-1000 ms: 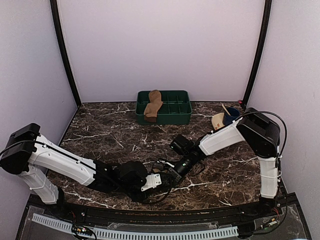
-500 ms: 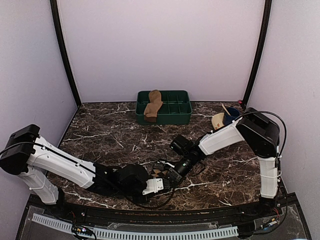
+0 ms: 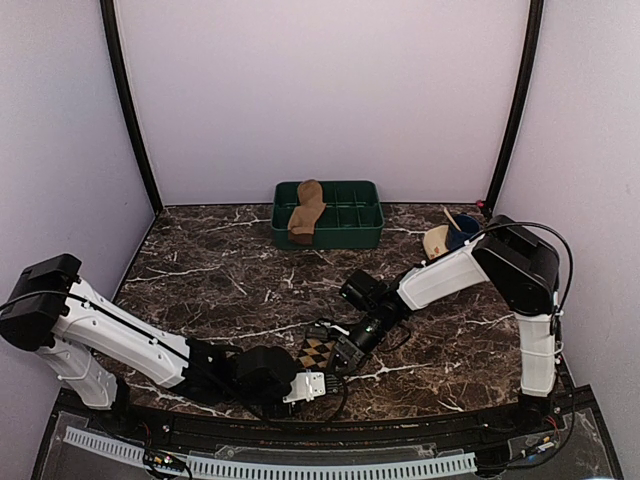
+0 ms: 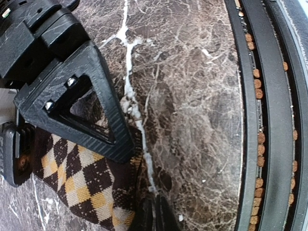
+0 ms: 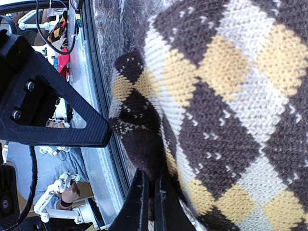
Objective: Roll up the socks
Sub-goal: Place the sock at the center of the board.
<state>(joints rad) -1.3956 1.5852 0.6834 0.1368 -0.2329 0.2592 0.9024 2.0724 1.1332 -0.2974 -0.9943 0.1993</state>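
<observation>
The argyle sock [image 3: 317, 352] is laid flat on the desk [image 3: 220, 280] near its front edge. One edge is pinched by the clenched right fingers [image 5: 138, 207] and the closed left fingers [image 4: 163, 219] are empty, just beside the sock. It is judged soft, light and limp, so it is best gripped at a bunched edge.

There were two fabric socks: one brown-and-tan argyle sock [image 3: 316, 352] between the left claw [image 3: 322, 374] and right claw [image 3: 337, 352], and one plain tan sock [image 3: 306, 212] well beyond them. One green plastic compartment tray [image 3: 365, 236] stood beyond too.
</observation>
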